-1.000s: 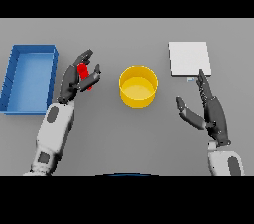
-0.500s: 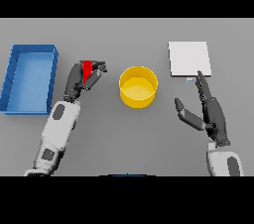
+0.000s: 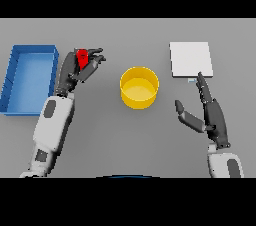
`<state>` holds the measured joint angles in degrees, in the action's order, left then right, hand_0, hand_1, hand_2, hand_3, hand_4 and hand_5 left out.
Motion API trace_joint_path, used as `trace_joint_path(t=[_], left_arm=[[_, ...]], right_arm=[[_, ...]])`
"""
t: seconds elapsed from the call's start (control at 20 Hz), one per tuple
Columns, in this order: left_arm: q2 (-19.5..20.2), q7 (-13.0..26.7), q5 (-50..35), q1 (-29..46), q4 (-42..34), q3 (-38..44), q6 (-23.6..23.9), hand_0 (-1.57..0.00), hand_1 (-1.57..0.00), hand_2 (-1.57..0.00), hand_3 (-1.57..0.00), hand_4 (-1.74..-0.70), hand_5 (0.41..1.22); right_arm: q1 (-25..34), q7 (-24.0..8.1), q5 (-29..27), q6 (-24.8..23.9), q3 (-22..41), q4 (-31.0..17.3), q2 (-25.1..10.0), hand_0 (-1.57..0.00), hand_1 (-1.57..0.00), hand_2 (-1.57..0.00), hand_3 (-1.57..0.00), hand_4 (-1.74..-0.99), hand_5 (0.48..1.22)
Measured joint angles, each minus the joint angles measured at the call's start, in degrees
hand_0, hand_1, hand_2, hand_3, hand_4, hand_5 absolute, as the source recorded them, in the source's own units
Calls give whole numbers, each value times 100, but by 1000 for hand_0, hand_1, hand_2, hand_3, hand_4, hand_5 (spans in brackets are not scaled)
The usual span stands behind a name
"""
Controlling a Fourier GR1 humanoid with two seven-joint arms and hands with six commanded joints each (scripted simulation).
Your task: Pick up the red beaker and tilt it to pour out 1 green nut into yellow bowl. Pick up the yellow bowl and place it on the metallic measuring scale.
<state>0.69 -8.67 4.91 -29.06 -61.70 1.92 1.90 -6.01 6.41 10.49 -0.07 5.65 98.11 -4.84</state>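
Your left hand has its dark fingers curled round the small red beaker, which sits at the top of the grasp, peeking out between fingers and thumb at about 2 o'clock from the palm. You cannot tell from this view how far the beaker is tilted. The round yellow bowl stands on the grey table at roughly 4 o'clock from the beaker, well apart from the hand. At 9 o'clock from your left hand lies the rectangular blue bin, just beside the forearm. Your right hand is open, fingers straight, thumb spread toward the bowl. Its fingertips point at 12 o'clock toward the flat white metallic measuring scale, reaching just to its near edge.
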Motion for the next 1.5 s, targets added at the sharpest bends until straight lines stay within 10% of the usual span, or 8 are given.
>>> trace_joint_path(t=[1.2,1.5], left_arm=[[1466,1736,3501,-2152,486,-3459,-1229,-1571,-1571,-1571,-1492,-1698,1205],[1580,1435,4304,-2922,887,-4360,-1962,-1571,-1571,-1571,-1295,-1719,1217]], right_arm=[[-43,-118,96,-7,64,129,5,1,1,1,1,-1190,675],[-52,-191,-169,50,-25,24,123,1,1,1,1,-1206,639]])
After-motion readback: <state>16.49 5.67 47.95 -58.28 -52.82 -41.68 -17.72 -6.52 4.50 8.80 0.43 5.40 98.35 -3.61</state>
